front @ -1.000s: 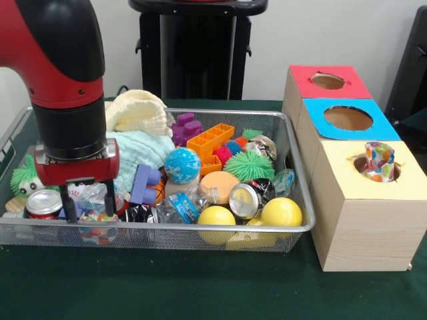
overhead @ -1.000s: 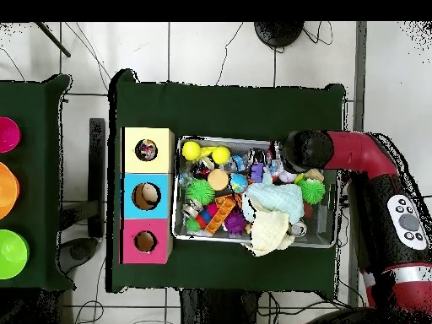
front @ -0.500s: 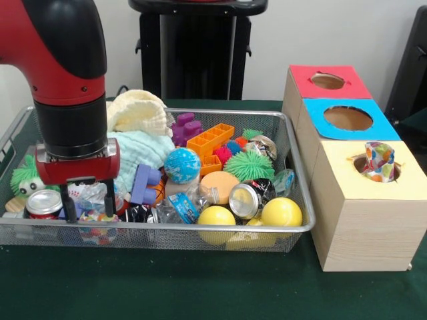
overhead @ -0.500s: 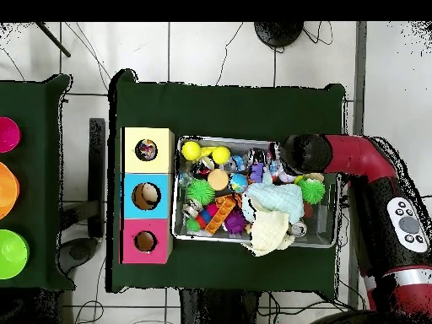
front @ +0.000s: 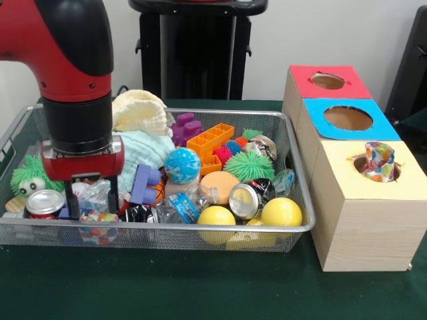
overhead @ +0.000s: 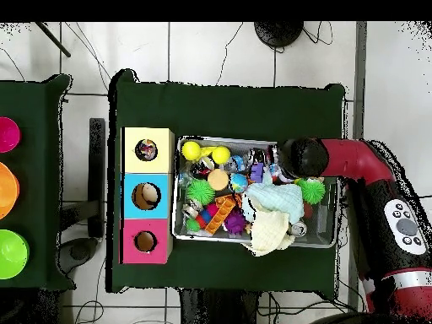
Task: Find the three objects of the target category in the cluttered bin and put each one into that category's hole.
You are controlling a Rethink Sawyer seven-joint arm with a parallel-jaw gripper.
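One polka-dot cloth stands upright in the hole of the yellow-topped box at the right of the front view, its long axis vertical, its top poking above the rim. A second polka-dot cloth lies low at the lower left of the wire basket, against the near mesh wall, a flat bundle running left to right.

My arm drops straight down at the upper left of the front view, wrist vertical, with my gripper just above that second cloth. My two fingers point down, spread apart with clear crinkled wrapping between them; they grip nothing. A silver can sits just left of them, a purple block to the right. In the overhead view my arm reaches in from the right, over the basket's upper right corner.
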